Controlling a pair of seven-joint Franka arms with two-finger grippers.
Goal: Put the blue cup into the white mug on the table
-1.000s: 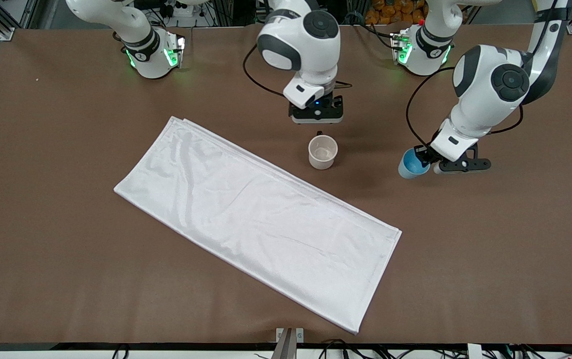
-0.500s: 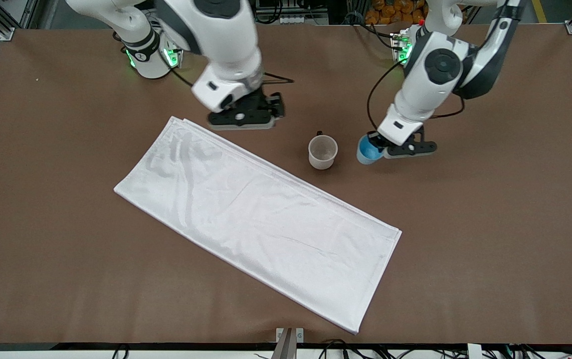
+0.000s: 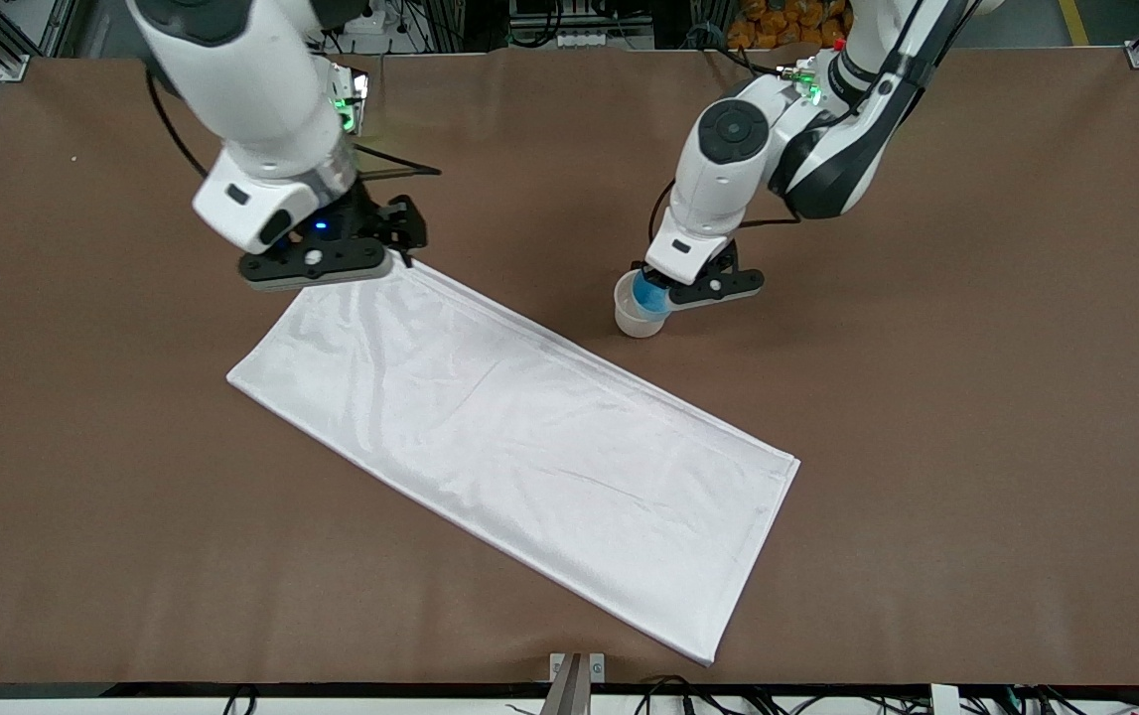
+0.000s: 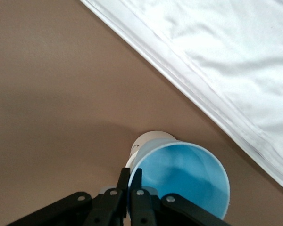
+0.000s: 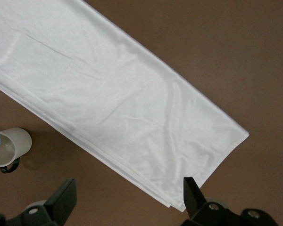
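A white cloth [image 3: 514, 437] is lying slantwise across the brown worktop [image 3: 976, 447], nearest the front camera, its long edge running close by the white mug [image 3: 637, 320] but not touching it. Farther from the camera, the left hand [image 3: 673, 288] is hanging directly over that mug, its fingers clamped on the rim of the blue cup [image 3: 648, 293], which now overlaps the mug's mouth in the front view; a second ago the cup was well off toward the left arm's end of the worktop, and half a second ago it was just beside the mug. The carry looks all but done, with only the lowering and release apparently left. The left wrist view is showing the cup [image 4: 181, 176] covering most of the mug [image 4: 148, 143], a sliver of white rim peeking out, so the alignment may need a small correction before descent. The right hand [image 3: 331, 248], fingers spread apart and holding nothing, has swung away from the mug and is hovering over the cloth's corner toward the right arm's end, leaving open room around the mug.
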